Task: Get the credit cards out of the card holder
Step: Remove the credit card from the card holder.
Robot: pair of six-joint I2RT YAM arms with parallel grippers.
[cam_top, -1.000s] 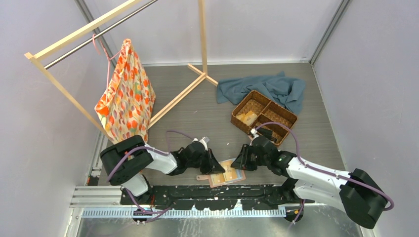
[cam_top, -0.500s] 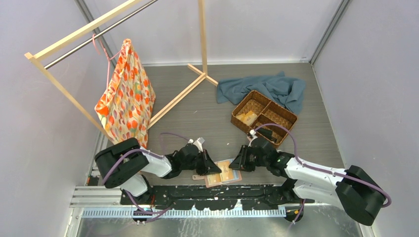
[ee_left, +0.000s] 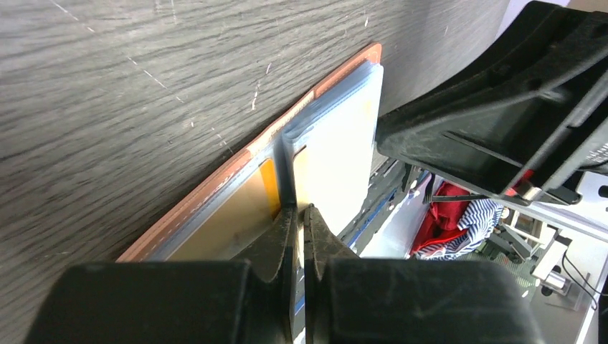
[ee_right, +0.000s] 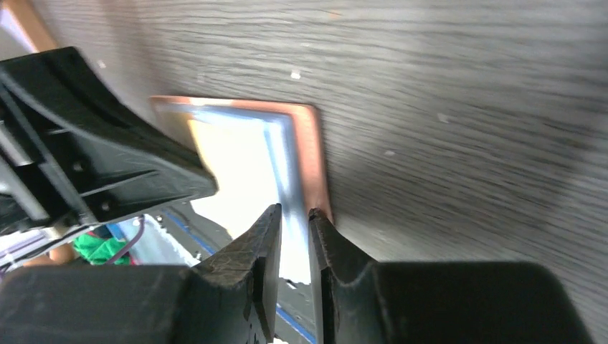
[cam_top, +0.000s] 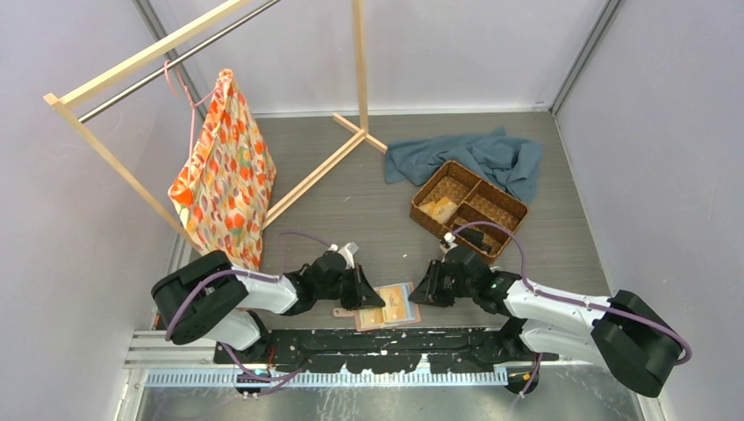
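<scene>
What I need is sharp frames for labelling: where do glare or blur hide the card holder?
Top external: evenly lit and sharp, though the card holder is small. Left wrist: the table grain is crisp, while the left end effector close to the lens is dark and soft-edged. Right wrist: the holder's inner face is blown out white, and the table is smeared.

Card holder [ee_right: 316, 154] leather-like, matt (sleeves [ee_left: 344, 136] glossy plastic); table [ee_left: 143, 72] grained wood.
</scene>
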